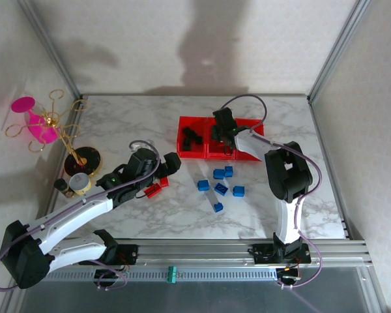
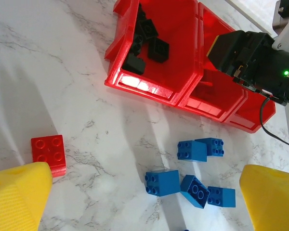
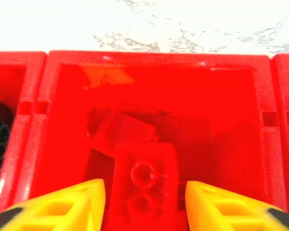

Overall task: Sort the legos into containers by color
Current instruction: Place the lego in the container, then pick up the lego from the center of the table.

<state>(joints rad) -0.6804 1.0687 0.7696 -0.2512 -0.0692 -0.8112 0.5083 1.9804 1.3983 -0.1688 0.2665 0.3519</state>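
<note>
The containers (image 1: pixel 194 154) are three joined red bins at the back of the table. Black legos (image 1: pixel 192 137) lie in the left bin (image 2: pixel 144 86). My right gripper (image 1: pixel 225 134) hangs over the middle bin (image 3: pixel 149 62). Its yellow fingers (image 3: pixel 62 204) stand open, with a small gap on each side of a red lego (image 3: pixel 144 168) that lies over another red one. Several blue legos (image 1: pixel 221 186) are scattered in front of the bins. My left gripper (image 1: pixel 166 166) is wide open above the table, with blue legos (image 2: pixel 162 183) to its right and a red lego (image 2: pixel 49 151) to its left.
A pink goblet (image 1: pixel 36 120) hangs on a gold rack with a round dark base (image 1: pixel 83 161) at the far left, next to a small jar (image 1: pixel 78 184). Metal frame posts and white walls bound the marble table (image 1: pixel 150 117).
</note>
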